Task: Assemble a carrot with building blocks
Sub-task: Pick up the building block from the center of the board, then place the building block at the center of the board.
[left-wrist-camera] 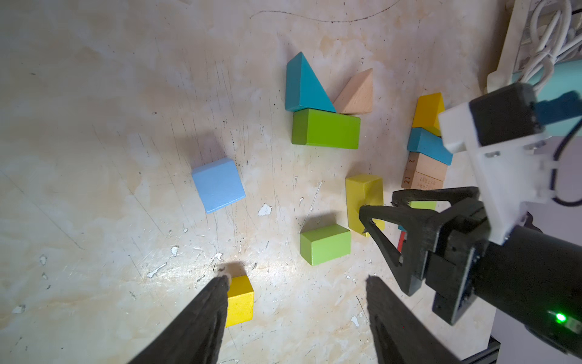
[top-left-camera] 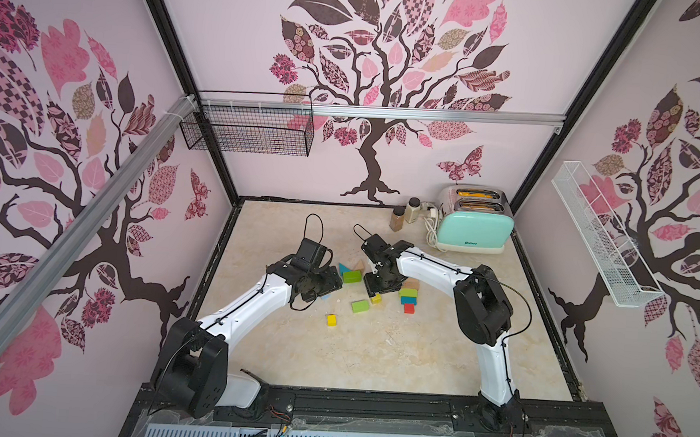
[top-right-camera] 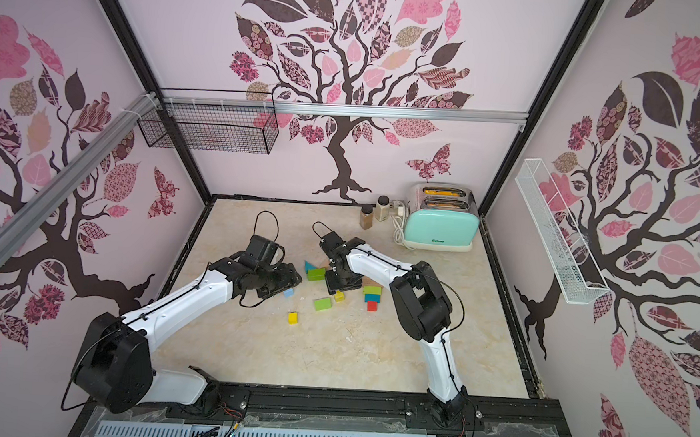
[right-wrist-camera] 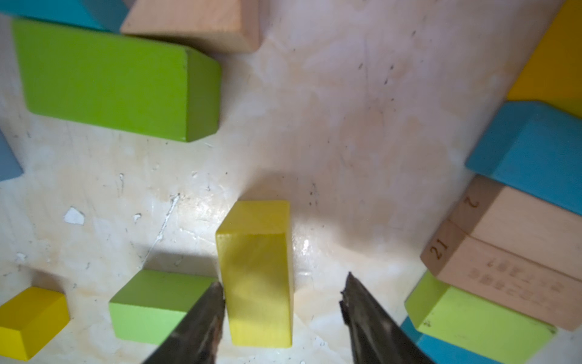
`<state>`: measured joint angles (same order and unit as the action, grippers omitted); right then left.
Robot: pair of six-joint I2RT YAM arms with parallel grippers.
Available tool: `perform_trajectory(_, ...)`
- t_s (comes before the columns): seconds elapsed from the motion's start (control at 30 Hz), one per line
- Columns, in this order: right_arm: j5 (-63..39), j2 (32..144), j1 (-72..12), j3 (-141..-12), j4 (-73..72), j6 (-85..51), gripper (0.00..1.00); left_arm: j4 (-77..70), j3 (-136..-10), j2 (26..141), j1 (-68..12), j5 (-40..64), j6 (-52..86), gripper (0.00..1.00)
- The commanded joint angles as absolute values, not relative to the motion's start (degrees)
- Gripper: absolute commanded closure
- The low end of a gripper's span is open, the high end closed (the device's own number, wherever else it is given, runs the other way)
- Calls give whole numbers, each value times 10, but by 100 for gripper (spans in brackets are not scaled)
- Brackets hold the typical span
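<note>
The left gripper (left-wrist-camera: 296, 278) hangs slack and empty, fingers spread above the marbled beige tabletop (left-wrist-camera: 94, 126). A small yellow wooden cube (left-wrist-camera: 241, 301) lies by one of its fingers and a pale blue wooden cube (left-wrist-camera: 218, 184) ahead of its tips. Farther ahead, a teal triangular wooden wedge (left-wrist-camera: 302, 85) and a plain tan wooden wedge (left-wrist-camera: 356, 94) sit against a long green wooden bar (left-wrist-camera: 326, 129). Nearer the right gripper (right-wrist-camera: 282, 281), a short green wooden block (left-wrist-camera: 324, 244) lies just beside the yellow-green wooden bar (right-wrist-camera: 256, 277). That gripper straddles this bar with its jaws apart, one finger (right-wrist-camera: 201, 321) at the bar's side and a gap on the other, so nothing is grasped yet. To its right runs a touching row, which I take for the carrot being built: a deep yellow block (left-wrist-camera: 428, 110), a teal block (left-wrist-camera: 430, 146), two stamped tan bars (left-wrist-camera: 430, 168), a light green block (right-wrist-camera: 478, 318), then a second teal block (top-left-camera: 408, 301) and a red block (top-left-camera: 408, 308). The step looks like picking up the yellow-green bar. Next, the jaws need to close squarely across its narrow width and lift it without dragging the short green neighbour. I count three green, three yellow, three teal, three tan, one pale blue and one red, fourteen in all; others may be hidden under the arms.
</note>
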<state>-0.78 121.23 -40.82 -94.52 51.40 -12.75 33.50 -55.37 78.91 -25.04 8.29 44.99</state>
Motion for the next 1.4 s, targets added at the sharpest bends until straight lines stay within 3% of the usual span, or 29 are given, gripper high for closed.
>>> perform_trajectory(0.0,-8,1224,-413,-974,506,-127,49,329,-552,776,-244,90,449,27)
perform_trajectory(0.2,-14,1218,-417,-981,512,-143,72,330,-545,770,-244,93,448,27)
perform_trajectory(0.47,8,1186,-413,-1024,559,-254,87,339,-550,749,-244,100,431,27)
perform_trajectory(0.9,-107,1190,-409,-1055,529,-538,86,341,-504,650,-244,101,417,27)
perform_trajectory(1.37,-87,1229,-423,-1030,509,-700,84,344,-464,547,-244,113,411,28)
